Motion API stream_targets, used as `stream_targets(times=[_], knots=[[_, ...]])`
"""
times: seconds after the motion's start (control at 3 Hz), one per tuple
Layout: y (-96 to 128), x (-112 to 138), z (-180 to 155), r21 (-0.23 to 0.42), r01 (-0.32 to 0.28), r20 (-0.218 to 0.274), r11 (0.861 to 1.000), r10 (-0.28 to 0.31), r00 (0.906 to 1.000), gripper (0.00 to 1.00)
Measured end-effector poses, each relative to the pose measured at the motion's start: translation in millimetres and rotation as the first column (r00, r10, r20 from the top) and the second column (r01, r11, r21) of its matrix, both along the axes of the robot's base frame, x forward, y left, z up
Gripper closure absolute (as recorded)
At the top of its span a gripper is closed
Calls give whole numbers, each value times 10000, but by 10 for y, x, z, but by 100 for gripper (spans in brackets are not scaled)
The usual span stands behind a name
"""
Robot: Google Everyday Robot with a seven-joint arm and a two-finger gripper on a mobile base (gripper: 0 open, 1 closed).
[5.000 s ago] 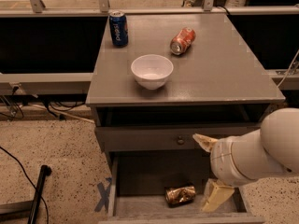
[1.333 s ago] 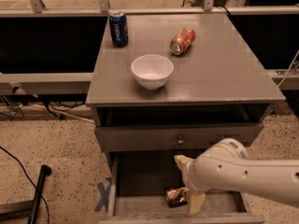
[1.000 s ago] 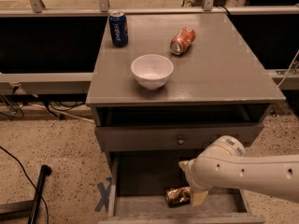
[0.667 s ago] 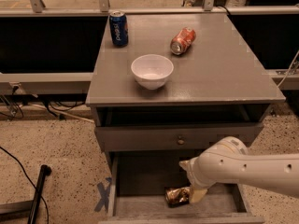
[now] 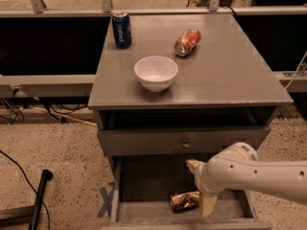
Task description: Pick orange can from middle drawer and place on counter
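Note:
The orange can [image 5: 184, 201], golden-brown and dented, lies on its side on the flat grey bottom of the open middle drawer [image 5: 144, 186]. My gripper [image 5: 201, 188] is down inside the drawer at the can's right end. It is open, with one cream finger [image 5: 194, 165] above and behind the can and the other [image 5: 208, 206] right beside the can's right end. I cannot tell if that finger touches the can. The white arm reaches in from the right. The counter [image 5: 225, 66] is the grey cabinet top above.
On the counter stand a white bowl [image 5: 156, 73] near the front, an upright blue can [image 5: 121, 28] at the back left and a red-orange can [image 5: 187, 41] lying on its side. A closed drawer front with a round knob [image 5: 185, 143] sits just above the open drawer.
My arm has swung from the drawer's right side leftward and down to the can. In the last second the gripper settled a little lower at the can's right end. The can has not moved.

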State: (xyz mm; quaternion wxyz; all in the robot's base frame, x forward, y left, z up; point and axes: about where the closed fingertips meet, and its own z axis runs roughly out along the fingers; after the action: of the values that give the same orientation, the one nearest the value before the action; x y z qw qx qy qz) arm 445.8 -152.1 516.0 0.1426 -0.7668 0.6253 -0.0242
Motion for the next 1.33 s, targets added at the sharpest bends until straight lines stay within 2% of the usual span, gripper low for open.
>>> stream_targets(times=[0.33,0.67,1.33], knots=[[20,-8,-135,368,30,-295,9993,-19,9996,0],[13,-16,-362,1009,-19,-603,9949,81,9981,0],[119,-19,-759,1687,-373,-1143,9850,571,9918,0]])
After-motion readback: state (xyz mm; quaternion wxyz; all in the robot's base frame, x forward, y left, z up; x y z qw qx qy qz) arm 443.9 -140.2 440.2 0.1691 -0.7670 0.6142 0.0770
